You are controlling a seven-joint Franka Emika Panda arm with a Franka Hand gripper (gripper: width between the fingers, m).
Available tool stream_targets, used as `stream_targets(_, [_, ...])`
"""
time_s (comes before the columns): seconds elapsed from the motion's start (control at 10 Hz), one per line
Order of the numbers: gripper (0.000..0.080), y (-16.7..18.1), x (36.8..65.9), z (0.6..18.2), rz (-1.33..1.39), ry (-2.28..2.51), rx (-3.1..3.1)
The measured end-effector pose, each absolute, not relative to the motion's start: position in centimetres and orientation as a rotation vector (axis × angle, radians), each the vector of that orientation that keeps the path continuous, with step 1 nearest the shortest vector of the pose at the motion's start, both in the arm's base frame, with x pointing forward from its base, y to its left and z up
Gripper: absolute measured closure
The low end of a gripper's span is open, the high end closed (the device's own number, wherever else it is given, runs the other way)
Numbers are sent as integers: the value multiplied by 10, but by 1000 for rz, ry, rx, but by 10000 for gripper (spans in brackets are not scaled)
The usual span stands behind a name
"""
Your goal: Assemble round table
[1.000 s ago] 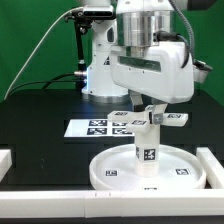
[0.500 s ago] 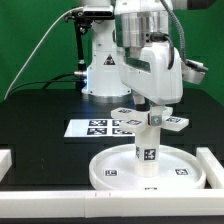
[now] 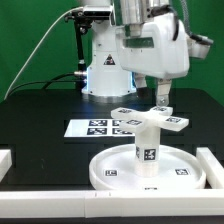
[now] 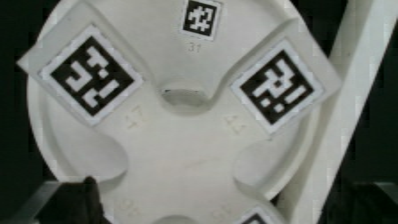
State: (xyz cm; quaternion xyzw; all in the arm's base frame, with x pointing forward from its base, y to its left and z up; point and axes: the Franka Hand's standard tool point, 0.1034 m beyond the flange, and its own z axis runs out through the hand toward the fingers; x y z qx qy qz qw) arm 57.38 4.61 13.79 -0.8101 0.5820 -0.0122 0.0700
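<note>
The round table's white disc (image 3: 110, 172) lies flat at the front of the table. The short white leg (image 3: 147, 150) stands upright at its middle. A white cross-shaped foot with tags (image 3: 176, 122) sits on top of the leg. My gripper (image 3: 161, 97) hangs just above the foot, open and empty, touching nothing. In the wrist view the tagged foot (image 4: 178, 130) fills the picture from above, with the disc's rim (image 4: 333, 110) behind it. Two dark fingertips show at the picture's edge.
The marker board (image 3: 95, 127) lies flat behind the disc. White border rails run along the front left (image 3: 40, 192) and on the exterior view's right (image 3: 212, 165). The arm's white base (image 3: 105, 70) stands at the back.
My gripper has let go of the foot on the leg and risen. The leg, foot and disc have stayed in place.
</note>
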Motion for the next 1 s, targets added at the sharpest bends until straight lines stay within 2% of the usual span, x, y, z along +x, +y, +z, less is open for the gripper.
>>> stream_targets(0.5, [150, 57, 571, 135, -96, 750, -2953])
stream_targets(0.9, [150, 51, 572, 134, -117, 317, -3044])
stream_targets(1.0, [150, 43, 570, 132, -95, 60, -3087])
